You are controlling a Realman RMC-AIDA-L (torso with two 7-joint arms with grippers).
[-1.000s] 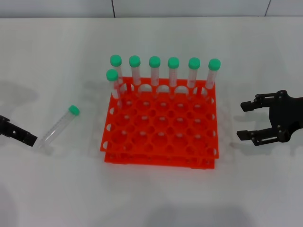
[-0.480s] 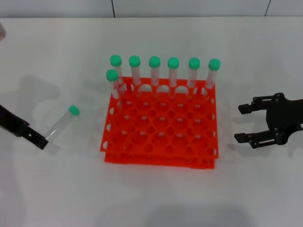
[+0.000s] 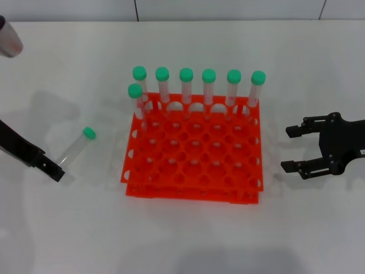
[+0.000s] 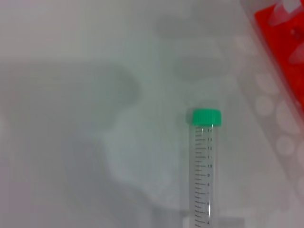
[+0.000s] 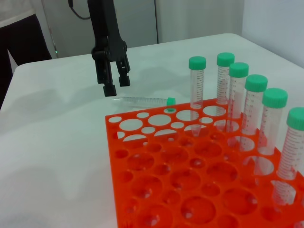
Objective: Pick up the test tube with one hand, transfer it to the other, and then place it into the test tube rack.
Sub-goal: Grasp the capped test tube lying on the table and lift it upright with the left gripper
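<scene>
The test tube [image 3: 77, 149] lies flat on the white table left of the rack, green cap pointing to the far right. It also shows in the left wrist view [image 4: 205, 166] and the right wrist view [image 5: 142, 100]. My left gripper [image 3: 55, 172] hangs just over the tube's bottom end, not holding it. In the right wrist view the left gripper [image 5: 117, 88] has its fingers wide apart, just above the tube. The orange test tube rack [image 3: 191, 194] stands in the middle. My right gripper [image 3: 293, 148] is open and empty right of the rack.
Several green-capped tubes [image 3: 186, 85] stand upright in the rack's far rows, also seen in the right wrist view [image 5: 247, 99]. The rack's near holes are empty. A person in dark clothes [image 5: 21, 33] stands beyond the table's far edge in the right wrist view.
My left gripper has moved right, up to the lying tube's bottom end. My right gripper has barely moved. The tube has not moved.
</scene>
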